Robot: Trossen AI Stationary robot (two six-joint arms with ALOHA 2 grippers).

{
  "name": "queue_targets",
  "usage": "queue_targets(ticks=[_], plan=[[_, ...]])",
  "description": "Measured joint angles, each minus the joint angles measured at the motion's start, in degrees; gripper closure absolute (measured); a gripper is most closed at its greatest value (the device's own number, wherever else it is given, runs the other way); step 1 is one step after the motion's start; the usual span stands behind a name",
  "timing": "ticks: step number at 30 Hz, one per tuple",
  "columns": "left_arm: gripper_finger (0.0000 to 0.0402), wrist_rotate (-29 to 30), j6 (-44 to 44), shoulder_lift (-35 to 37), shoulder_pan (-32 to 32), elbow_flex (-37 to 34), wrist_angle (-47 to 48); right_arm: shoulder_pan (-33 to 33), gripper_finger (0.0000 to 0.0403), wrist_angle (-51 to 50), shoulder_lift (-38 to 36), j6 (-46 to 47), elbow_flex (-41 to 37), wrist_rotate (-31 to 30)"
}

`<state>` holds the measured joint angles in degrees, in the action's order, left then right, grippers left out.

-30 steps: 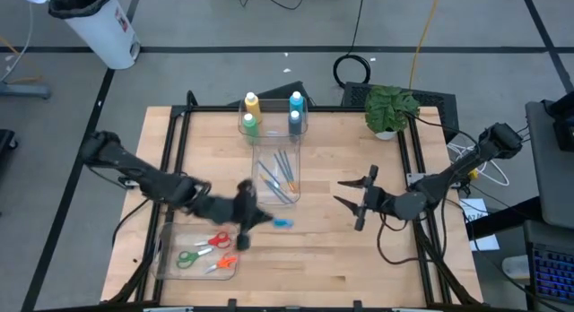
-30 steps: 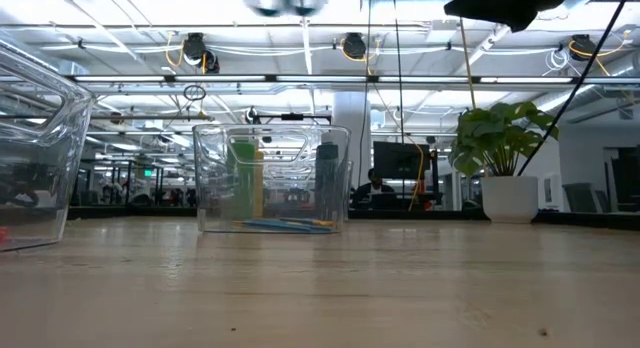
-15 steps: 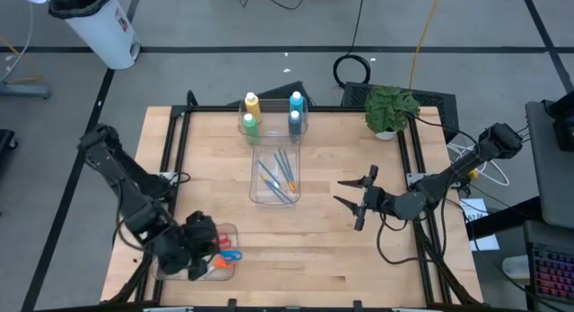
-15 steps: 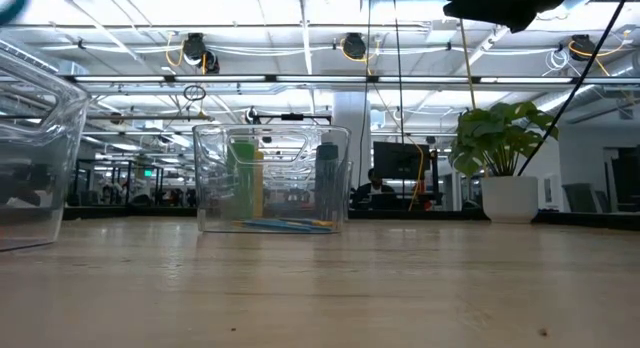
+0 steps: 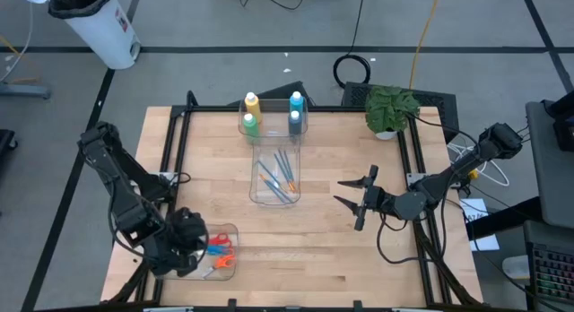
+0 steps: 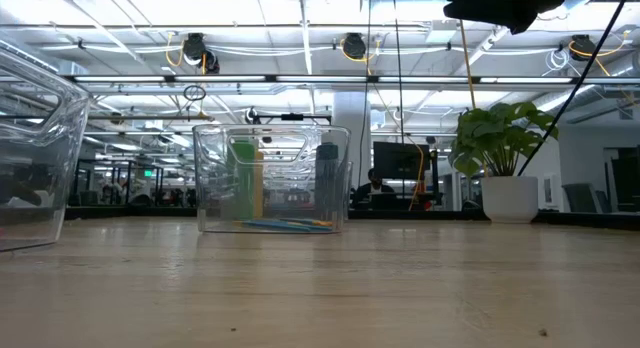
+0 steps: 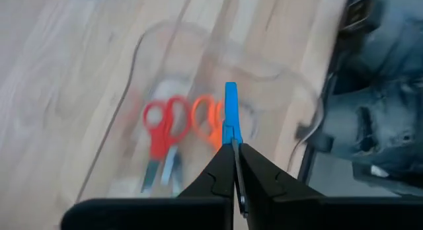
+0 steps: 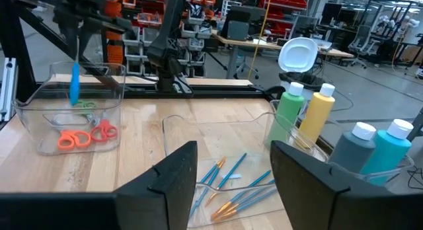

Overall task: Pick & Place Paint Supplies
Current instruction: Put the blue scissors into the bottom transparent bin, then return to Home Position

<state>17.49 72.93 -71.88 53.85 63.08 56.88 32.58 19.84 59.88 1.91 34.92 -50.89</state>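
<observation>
Holding blue-handled scissors [image 7: 230, 117] clamped in its jaws, the left gripper [image 7: 235, 165] hangs right over the clear bin [image 5: 230, 231] at the counter's [image 5: 341, 267] near-left corner, red scissors [image 7: 160, 124] and orange scissors [image 7: 208, 119] lying inside. Right gripper [image 5: 352, 201] waits mid-right, jaws spread wide and empty. Brushes [image 5: 278, 178] sit in the middle clear tray [image 5: 257, 194]; all four paint bottles [image 5: 252, 104] stand in the far container.

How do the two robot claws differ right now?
The left claw is shut on blue-handled scissors, hanging over the clear scissors bin at the table's near-left corner. The right claw stands open and empty, waiting at the table's right side. Both are dark, two-fingered claws.
</observation>
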Motion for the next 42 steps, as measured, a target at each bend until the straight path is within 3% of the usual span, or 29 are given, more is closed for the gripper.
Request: queue_targets(ticks=[4, 10, 15, 22, 34, 42], plan=[[0.0391, -4.29, 3.42, -0.49, 0.84, -0.02, 3.77, 0.00, 0.0222, 0.02, 0.00, -0.03, 0.00, 0.01], [0.0388, -17.81, 7.93, -3.09, 0.98, -0.30, 3.35, 0.00, 0.0222, 0.00, 0.00, -0.18, 0.00, 0.02], [0.0382, -23.63, 7.17, -4.86, 0.68, -0.30, 2.96, 0.00, 0.0226, 0.00, 0.00, -0.18, 0.00, 0.02], [0.0378, -25.05, 3.26, -6.76, -1.04, -0.32, 2.94, 0.00, 0.0227, -0.02, 0.02, 0.39, -0.02, 0.00], [0.0248, -22.75, 0.48, -8.66, -5.64, -0.30, 3.23, 0.02, 0.0225, -0.02, 0.02, 0.43, -0.02, 0.02], [0.0201, -22.48, -7.09, -8.63, -11.45, -0.17, 2.97, 0.02, 0.0229, 0.00, 0.02, -0.46, -0.02, 0.02]])
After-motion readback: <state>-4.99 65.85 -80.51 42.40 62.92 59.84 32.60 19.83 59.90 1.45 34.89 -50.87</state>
